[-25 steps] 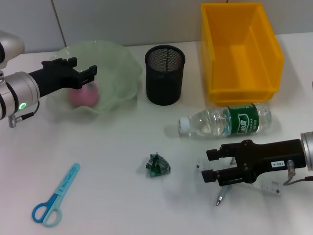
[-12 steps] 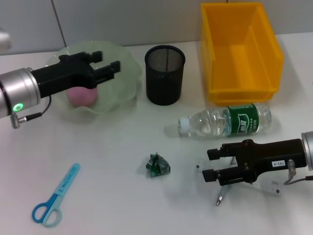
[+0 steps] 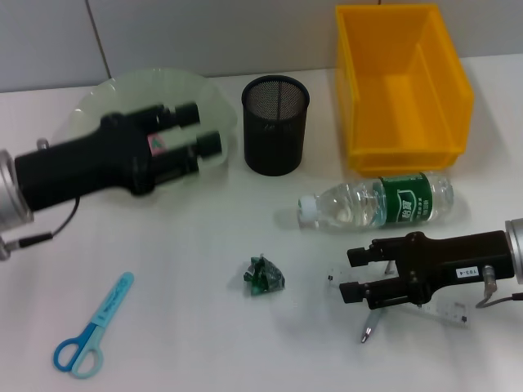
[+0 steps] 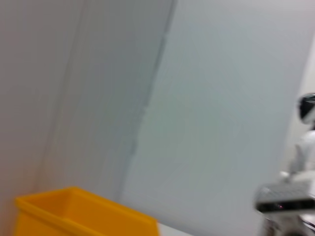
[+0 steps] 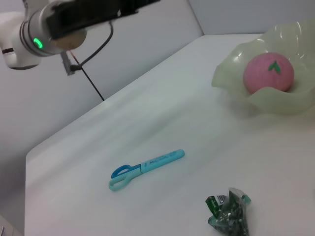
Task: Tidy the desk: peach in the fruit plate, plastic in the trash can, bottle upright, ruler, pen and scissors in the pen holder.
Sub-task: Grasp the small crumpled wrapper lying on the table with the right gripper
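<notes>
We are holding our left gripper (image 3: 203,131) above the pale green ruffled fruit plate (image 3: 106,91), its fingers parted and carrying nothing. The pink peach (image 5: 269,72) is sitting inside that plate. Our right gripper (image 3: 350,274) is resting low on the white desk (image 3: 196,335), its jaws widely parted around the clear plastic ruler (image 3: 445,309), with the pen (image 3: 367,331) just beside it. The clear water bottle with green label (image 3: 376,202) is lying on its side in front of the yellow plastic bin (image 3: 400,77). The crumpled green plastic wrapper (image 3: 265,274) and blue scissors (image 3: 91,327) are lying on the desk.
</notes>
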Available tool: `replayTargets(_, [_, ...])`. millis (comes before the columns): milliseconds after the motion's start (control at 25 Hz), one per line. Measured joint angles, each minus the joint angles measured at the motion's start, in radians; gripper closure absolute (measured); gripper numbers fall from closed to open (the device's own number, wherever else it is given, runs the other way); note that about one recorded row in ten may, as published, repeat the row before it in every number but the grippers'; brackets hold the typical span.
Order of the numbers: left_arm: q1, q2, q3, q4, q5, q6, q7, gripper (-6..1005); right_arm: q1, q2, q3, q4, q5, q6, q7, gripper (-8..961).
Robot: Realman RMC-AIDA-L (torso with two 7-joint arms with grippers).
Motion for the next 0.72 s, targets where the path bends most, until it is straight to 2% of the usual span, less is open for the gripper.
replayTargets(200, [0.009,0.006,0.016,-0.011,0.089,0.098,0.043,315,0.000,-0.002,-0.001,-0.009,0.000,-0.002,0.007,175])
replayTargets(320, [0.010,-0.001,0.016,-0.011,0.190,0.115,0.054,269,0.000,-0.002,-0.004,-0.032,-0.013,-0.007,0.029,175])
replayTargets(520, [0.011,-0.005,0.016,-0.012,0.278,0.110,0.065,192,0.000,0.000,-0.002,-0.050,-0.027,-0.018,0.040,175])
replayTargets(720, [0.015,-0.003,0.010,-0.034,0.284,0.110,0.096,192,0.000,0.000,-0.004,-0.051,-0.028,-0.020,0.040,175])
